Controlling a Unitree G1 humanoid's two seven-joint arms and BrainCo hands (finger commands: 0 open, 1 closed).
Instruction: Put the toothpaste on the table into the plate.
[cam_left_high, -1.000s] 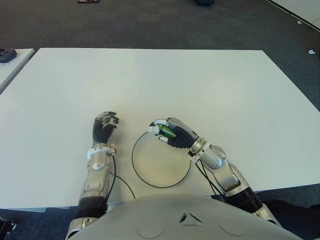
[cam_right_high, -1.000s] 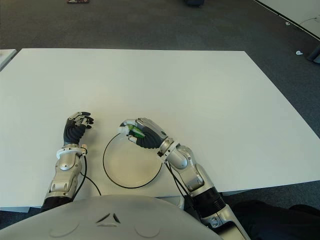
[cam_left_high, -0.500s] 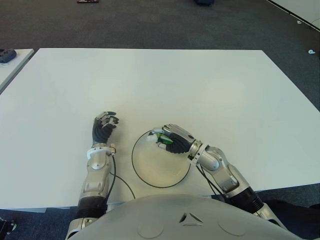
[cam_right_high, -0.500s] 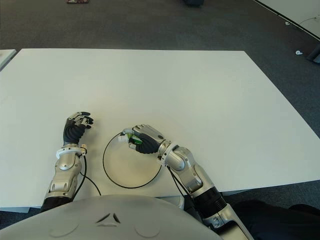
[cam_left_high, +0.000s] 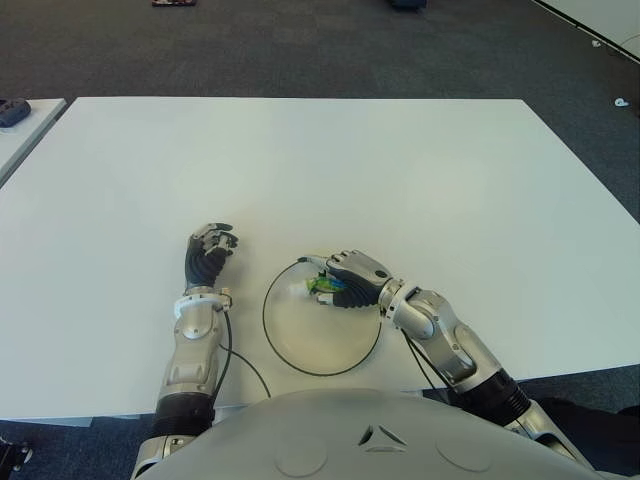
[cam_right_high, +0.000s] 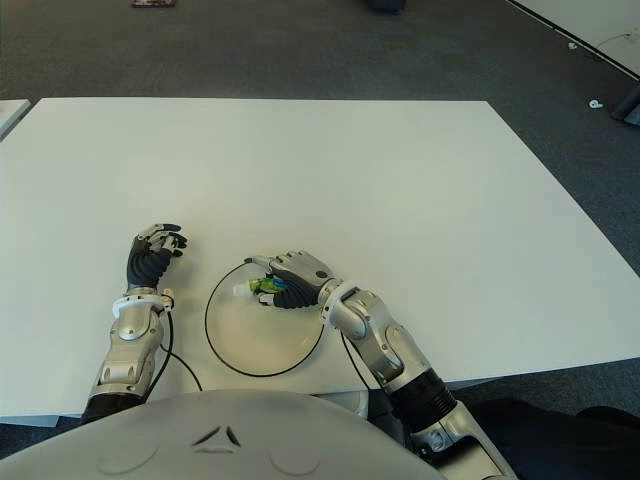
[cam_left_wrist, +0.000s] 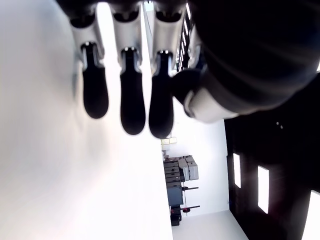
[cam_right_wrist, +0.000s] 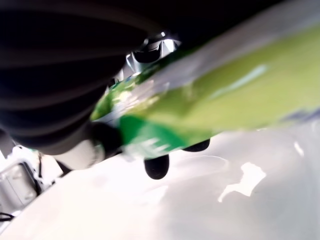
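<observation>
A green and white toothpaste tube (cam_left_high: 322, 287) is gripped in my right hand (cam_left_high: 345, 282), which is turned palm down over the far right part of the clear, dark-rimmed plate (cam_left_high: 290, 345). The tube's white end pokes out to the left of the fingers, low over the plate's inside. In the right wrist view the green tube (cam_right_wrist: 200, 115) fills the frame, held under the curled fingers just above the plate's glossy surface. My left hand (cam_left_high: 208, 252) shows on the white table (cam_left_high: 320, 170), left of the plate, fingers curled and holding nothing.
The plate sits near the table's front edge, between my two arms. A thin black cable (cam_left_high: 240, 360) runs from the left wrist toward the front edge. Dark carpet lies beyond the table, and a second table's corner (cam_left_high: 25, 115) shows at the far left.
My right hand has carried the toothpaste from the plate's far rim inward over the plate, lowering and rolling palm down. The left hand has stayed still.
</observation>
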